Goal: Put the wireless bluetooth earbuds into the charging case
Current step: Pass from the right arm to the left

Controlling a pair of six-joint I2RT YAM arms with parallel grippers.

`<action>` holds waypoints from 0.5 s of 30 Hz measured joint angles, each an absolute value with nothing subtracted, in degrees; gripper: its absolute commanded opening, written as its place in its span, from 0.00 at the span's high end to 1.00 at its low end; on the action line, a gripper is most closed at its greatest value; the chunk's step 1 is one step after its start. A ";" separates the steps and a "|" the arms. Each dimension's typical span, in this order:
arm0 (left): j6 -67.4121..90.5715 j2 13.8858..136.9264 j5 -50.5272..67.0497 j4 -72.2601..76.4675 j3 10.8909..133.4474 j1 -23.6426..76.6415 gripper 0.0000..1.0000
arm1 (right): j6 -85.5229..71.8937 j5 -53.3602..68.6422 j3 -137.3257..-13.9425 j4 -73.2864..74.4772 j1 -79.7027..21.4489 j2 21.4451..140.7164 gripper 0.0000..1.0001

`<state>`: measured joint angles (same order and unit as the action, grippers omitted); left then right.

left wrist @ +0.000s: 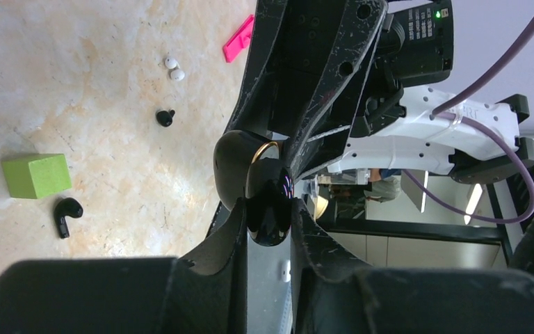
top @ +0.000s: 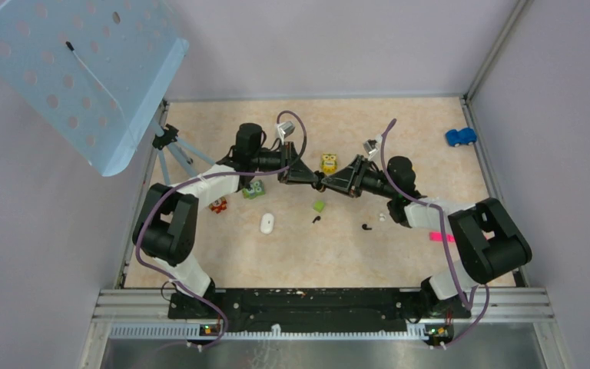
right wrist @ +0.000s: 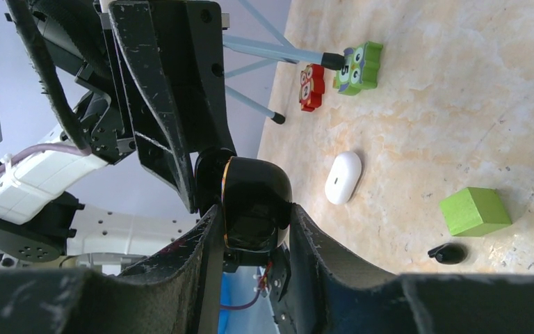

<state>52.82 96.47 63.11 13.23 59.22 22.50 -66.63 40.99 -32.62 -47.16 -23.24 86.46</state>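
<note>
Just behind the green cube [top: 319, 206] and up off the table, I have the black charging case [right wrist: 256, 198] held between both arms. My left gripper [left wrist: 269, 221] is pinching one glossy half of it, and my right gripper [right wrist: 250, 229] is clamped on the other half from the opposite side. A gold rim shows at the seam between the halves. I read this as the opening step, one arm steadying the body while the other works the lid. I cannot tell from here how far the lid has parted.

Neither earbud is in the case. The first earbud [top: 316, 220] lies on the table just beside the cube, on the side nearer the arm bases. The second earbud [top: 366, 227] lies well to the right of the cube, apart from it.

Next I need the lid fully open and the case set down or held steady in one gripper with its sockets facing up. That frees the other gripper to go down for the earbud by the cube. It is a tiny piece, so the pinch must be fine and must keep off the cube.
</note>
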 measured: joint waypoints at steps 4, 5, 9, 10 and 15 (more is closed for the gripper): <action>52.82 96.47 63.05 13.26 59.09 22.41 0.89 | -66.57 40.99 -32.60 -47.07 -23.24 86.46 0.78; 52.82 96.47 63.02 13.28 59.09 22.41 0.91 | -66.57 40.99 -32.60 -47.07 -23.24 86.43 0.77; 52.82 96.49 63.00 13.26 59.02 22.37 1.00 | -66.52 40.97 -32.51 -47.05 -23.24 86.46 0.51; 52.80 96.47 62.94 13.21 59.00 22.37 1.00 | -66.54 41.01 -32.49 -47.05 -23.24 86.46 0.44; 52.25 96.47 62.30 12.19 58.70 21.85 1.00 | -64.01 40.07 -32.32 -42.46 -23.20 84.66 0.33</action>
